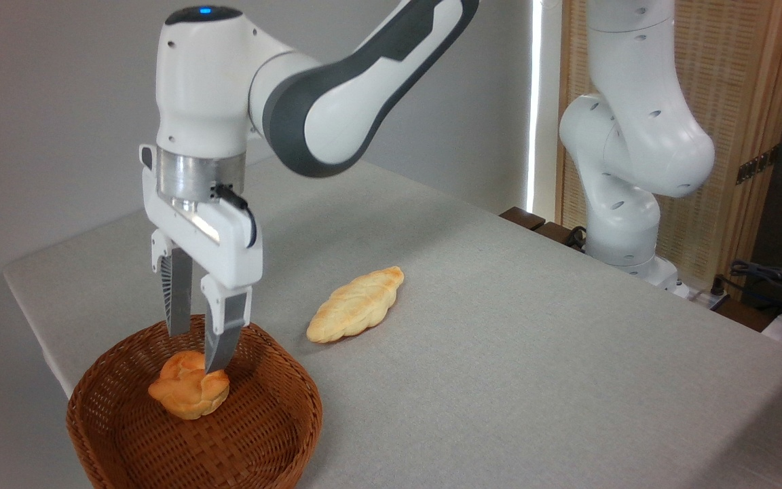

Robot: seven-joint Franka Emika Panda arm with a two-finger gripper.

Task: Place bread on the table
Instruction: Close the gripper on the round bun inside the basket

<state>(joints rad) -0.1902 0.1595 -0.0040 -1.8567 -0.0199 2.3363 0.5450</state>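
The bun (189, 392) lies in the basket (269, 435) at near left, not yet on the surface (499, 339). The pincer (199, 353), fingers apart, is still above it; gripping, lifting and placing remain.

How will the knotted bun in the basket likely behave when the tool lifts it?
The bun looks small and puffy, so probably light. Its lobed top may let the fingers seat in a groove, or slip off a curve. The glossy crust could dent if squeezed hard.

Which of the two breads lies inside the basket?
The small round knotted bun, golden-orange, lies in the wicker basket under the gripper. The longer pale braided bread lies on the table instead.
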